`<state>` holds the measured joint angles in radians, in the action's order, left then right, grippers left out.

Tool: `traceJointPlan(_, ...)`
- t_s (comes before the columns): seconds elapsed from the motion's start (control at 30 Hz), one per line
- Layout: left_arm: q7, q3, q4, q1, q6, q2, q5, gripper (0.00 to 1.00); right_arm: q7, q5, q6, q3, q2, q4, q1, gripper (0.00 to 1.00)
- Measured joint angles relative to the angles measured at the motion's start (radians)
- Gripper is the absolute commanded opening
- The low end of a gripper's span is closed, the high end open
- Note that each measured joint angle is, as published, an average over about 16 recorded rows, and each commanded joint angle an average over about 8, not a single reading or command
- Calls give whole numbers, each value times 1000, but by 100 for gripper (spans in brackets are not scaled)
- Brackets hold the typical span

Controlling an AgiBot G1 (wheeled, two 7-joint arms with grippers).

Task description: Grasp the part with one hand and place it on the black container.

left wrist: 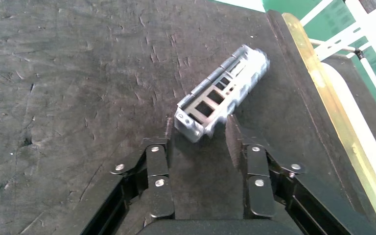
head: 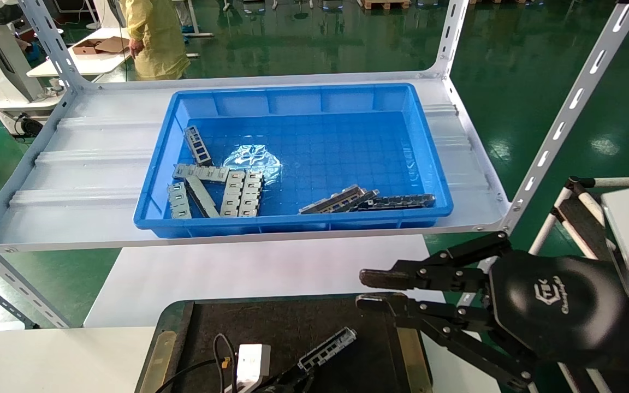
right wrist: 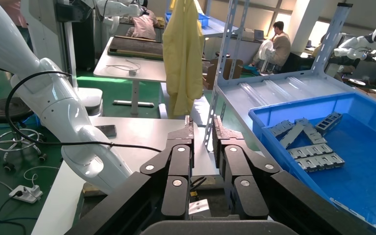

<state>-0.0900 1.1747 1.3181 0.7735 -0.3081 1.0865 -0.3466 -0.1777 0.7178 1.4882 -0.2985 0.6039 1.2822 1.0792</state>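
The part (head: 326,347), a grey slotted channel bar, lies flat on the black container (head: 292,319) near its right brass edge strip (head: 413,349). In the left wrist view the part (left wrist: 223,90) rests on the container's matte surface (left wrist: 78,73). My left gripper (left wrist: 199,129) is open, its fingers either side of the part's near end without clamping it. It shows low in the head view (head: 291,377). My right gripper (head: 372,289) hovers off the container's far right corner, empty, its fingers a narrow gap apart (right wrist: 201,125).
A blue bin (head: 292,98) on the grey shelf holds several pale slotted plates (head: 216,191), dark bars (head: 369,201) and a clear bag (head: 251,158). A slanted shelf post (head: 565,117) rises at right. A white box with cables (head: 253,363) is mounted on my left wrist, above the container.
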Motion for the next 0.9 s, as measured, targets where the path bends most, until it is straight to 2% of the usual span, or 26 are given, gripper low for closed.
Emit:
traceJointPlan(0.43, 53, -8, 13, 14, 117, -58, -75, 100, 0, 0, 0, -1, 0, 0, 0, 100)
traceJointPlan(0.67, 99, -48, 13, 20, 261, -118, -139, 100, 1, -1, 0, -1, 0, 0, 0, 100)
traceJointPlan(0.9, 150, -121, 7, 17, 459, -186, -168, 100, 1, -1, -1, -1, -1, 0, 0, 100)
